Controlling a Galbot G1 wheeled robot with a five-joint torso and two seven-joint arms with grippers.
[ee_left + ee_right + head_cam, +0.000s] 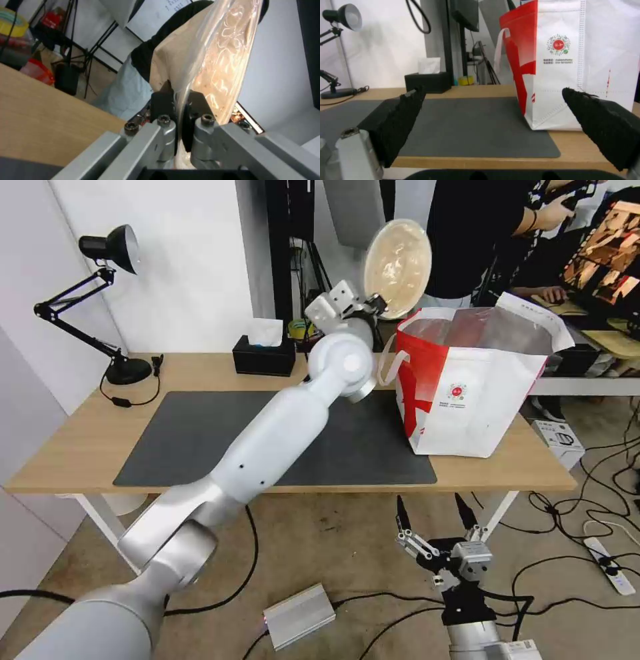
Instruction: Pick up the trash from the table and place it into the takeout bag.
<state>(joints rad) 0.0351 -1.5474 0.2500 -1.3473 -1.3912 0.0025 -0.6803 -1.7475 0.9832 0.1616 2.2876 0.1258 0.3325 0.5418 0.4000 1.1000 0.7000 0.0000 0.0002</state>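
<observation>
Beige bowl (397,267) — left tool (377,305) grips

White/red bag (467,393) w/ red round logo (457,392); beige bowl (398,267); dk-grey mat (200,427).

The table (80,447) is a light-wood top on white legs, and a dark grey mat (193,433) covers most of its middle. On the mat's right end — partly over onto bare wood — stands the bag (467,400), white with a red side panel. Along the back edge sit a black tissue box (263,355) and, at the left, a black desk lamp (107,307) — its cord trailing on the wood.
</observation>
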